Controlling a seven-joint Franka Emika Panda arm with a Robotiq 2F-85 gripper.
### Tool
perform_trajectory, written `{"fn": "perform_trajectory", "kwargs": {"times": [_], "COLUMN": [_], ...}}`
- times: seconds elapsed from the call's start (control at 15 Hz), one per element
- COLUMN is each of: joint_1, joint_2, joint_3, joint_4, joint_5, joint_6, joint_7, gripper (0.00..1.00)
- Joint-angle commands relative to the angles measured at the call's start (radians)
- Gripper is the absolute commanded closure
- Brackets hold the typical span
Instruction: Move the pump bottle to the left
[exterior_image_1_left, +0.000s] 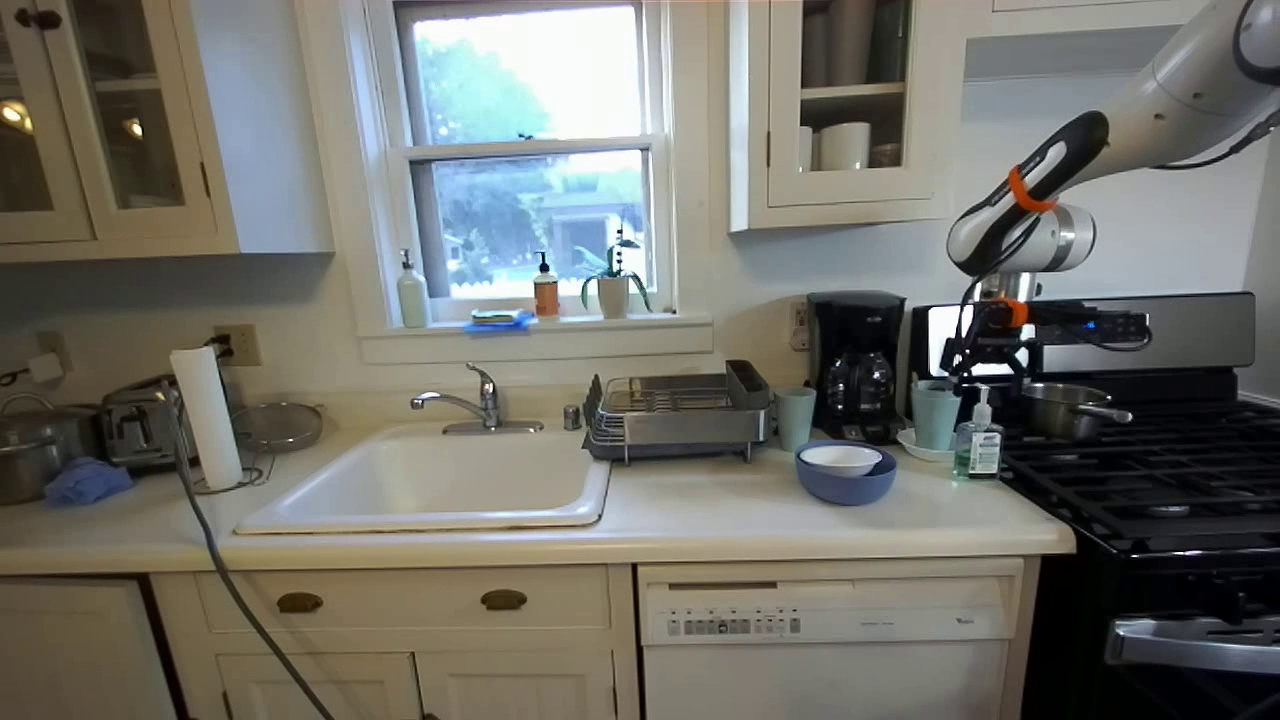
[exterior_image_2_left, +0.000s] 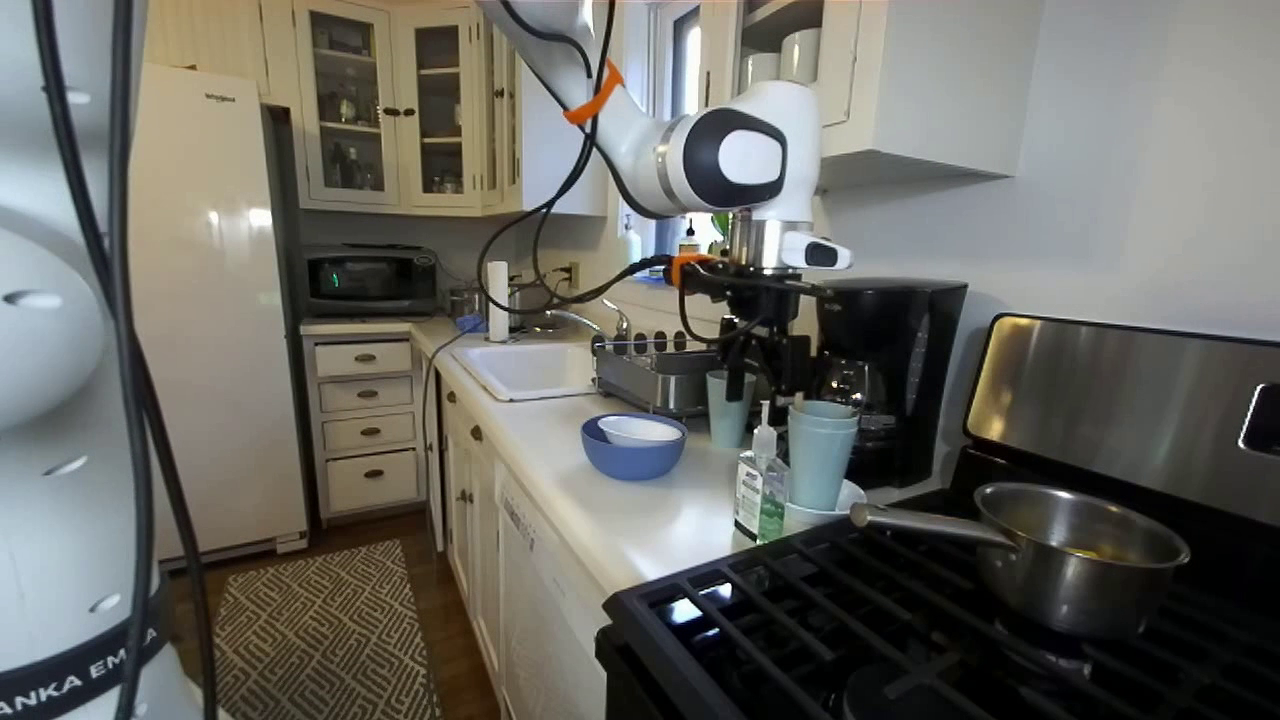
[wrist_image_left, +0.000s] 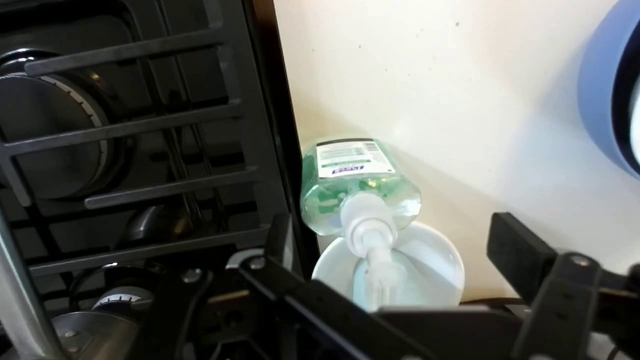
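Note:
The pump bottle (exterior_image_1_left: 978, 447) is a small clear-green bottle with a white pump top. It stands upright on the counter beside the stove edge, and it also shows in an exterior view (exterior_image_2_left: 762, 492). In the wrist view the bottle (wrist_image_left: 352, 182) lies ahead of the jaws, its pump nozzle pointing back between the fingers. My gripper (exterior_image_1_left: 988, 378) hangs above the bottle, and it also shows in an exterior view (exterior_image_2_left: 766, 388). In the wrist view the gripper (wrist_image_left: 397, 245) has its fingers wide apart with nothing held between them.
Teal cups (exterior_image_2_left: 822, 460) stand on a white saucer (exterior_image_1_left: 916, 447) just behind the bottle. The coffee maker (exterior_image_1_left: 856, 310) is behind them. A blue bowl (exterior_image_1_left: 845, 487) holding a white bowl sits left of the bottle. A pot (exterior_image_2_left: 1080, 570) sits on the stove (exterior_image_1_left: 1150, 510).

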Motion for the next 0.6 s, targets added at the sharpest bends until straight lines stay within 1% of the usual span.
{"fn": "perform_trajectory", "kwargs": {"times": [0.0,0.4,0.47,0.53], "joint_1": [-0.019,-0.032,-0.035,-0.036], "joint_2": [0.036,0.069,0.072,0.075], "joint_3": [0.01,0.009,0.012,0.012], "joint_4": [0.012,0.016,0.017,0.018], "joint_5": [0.041,0.041,0.048,0.047], "joint_6": [0.08,0.1,0.096,0.097], "joint_7": [0.004,0.006,0.0,0.001], "gripper": [0.0,0.0,0.05,0.21]}}
